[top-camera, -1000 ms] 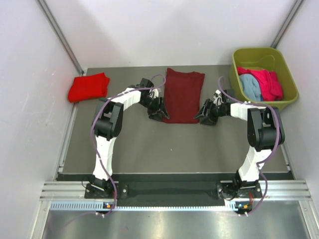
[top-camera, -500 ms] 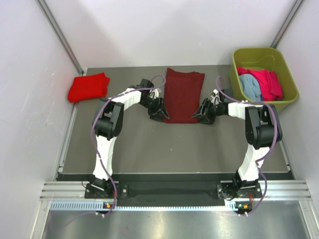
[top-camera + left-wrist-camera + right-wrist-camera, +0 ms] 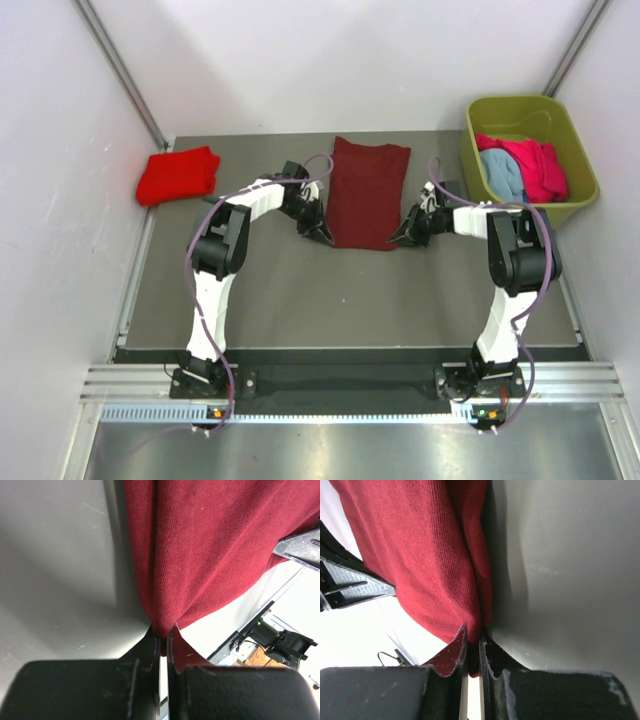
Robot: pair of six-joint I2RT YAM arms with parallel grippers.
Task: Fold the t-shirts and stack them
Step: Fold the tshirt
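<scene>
A dark maroon t-shirt [image 3: 366, 192] lies folded in a long strip at the middle back of the table. My left gripper [image 3: 322, 233] is shut on the strip's near left corner; the left wrist view shows the maroon cloth [image 3: 200, 545] pinched between the fingers [image 3: 150, 652]. My right gripper [image 3: 400, 236] is shut on the near right corner, the same cloth [image 3: 420, 555] caught between its fingers [image 3: 492, 657]. A bright red t-shirt [image 3: 178, 174] lies folded at the back left. Pink [image 3: 532, 165] and light blue [image 3: 500, 172] t-shirts sit crumpled in the tub.
The olive-green plastic tub [image 3: 580, 205] stands at the back right corner. White walls close in the table on three sides. The grey table surface [image 3: 350, 290] stretches from the maroon shirt to the arm bases.
Both grippers, at the maroon shirt's near corners, went from open to shut on the cloth.
</scene>
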